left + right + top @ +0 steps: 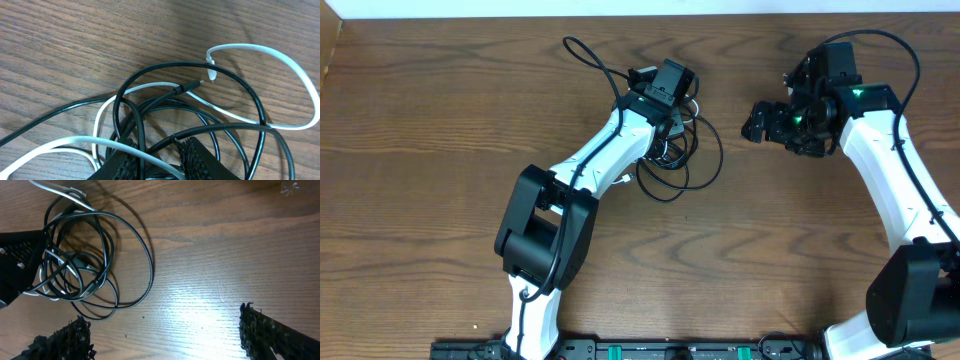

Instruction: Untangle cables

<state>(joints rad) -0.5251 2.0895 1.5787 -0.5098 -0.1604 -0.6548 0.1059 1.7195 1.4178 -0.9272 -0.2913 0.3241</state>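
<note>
The cables (678, 150) lie as a clump of black loops and one white cord at the table's middle back. My left arm's own black cable loops out to the back left. My left gripper (668, 122) is down on the clump. In the left wrist view my left gripper (159, 146) is part open over the cables, with a black cord and the white cable (280, 55) passing between its pads. A black plug (192, 86) and a white plug (212, 74) lie just ahead. My right gripper (760, 122) hovers open to the right of the clump (107, 245), and nothing lies between the fingers of the right gripper (160, 330).
The wooden table (440, 120) stretches bare to the left and front. The left arm (545, 225) slants across the middle, and the right arm (890, 170) runs down the right side. The table's edge (328, 45) shows at the back left corner.
</note>
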